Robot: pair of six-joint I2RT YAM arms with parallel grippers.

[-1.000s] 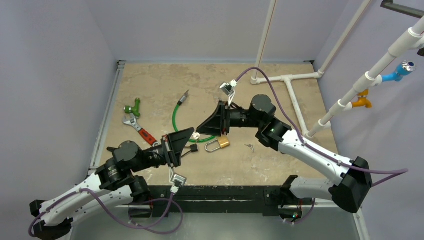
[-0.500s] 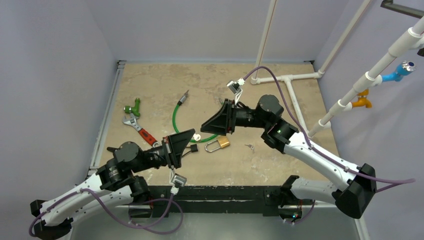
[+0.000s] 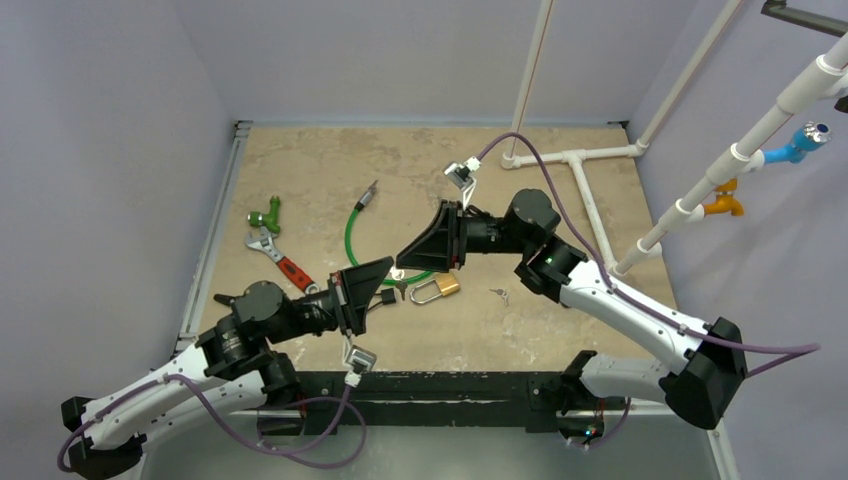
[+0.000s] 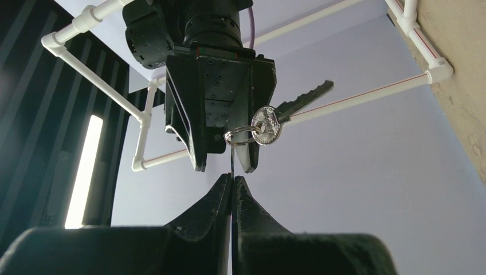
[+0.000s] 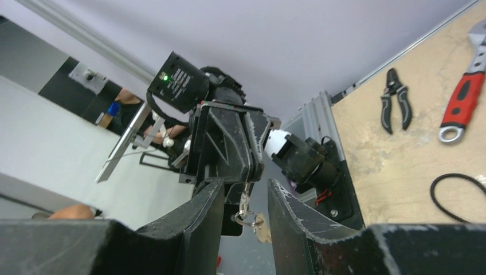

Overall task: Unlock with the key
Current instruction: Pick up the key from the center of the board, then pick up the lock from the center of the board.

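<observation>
Silver key (image 4: 266,125) hangs in the air between the grippers; the brass padlock (image 3: 437,290) lies on the table (image 3: 520,335) close beside them.
Left gripper (image 4: 232,192) is pinched shut on the key's blade end and the right gripper (image 5: 243,209) stands open around the ring end, so we would close on the key's head first. Free table is right of the padlock, before the white pipes (image 3: 590,195).

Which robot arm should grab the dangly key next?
Probably the right. The right hand is open, with the key bunch hanging between its fingers. The left hand is shut on that bunch, so it cannot grab the loose key too.
</observation>
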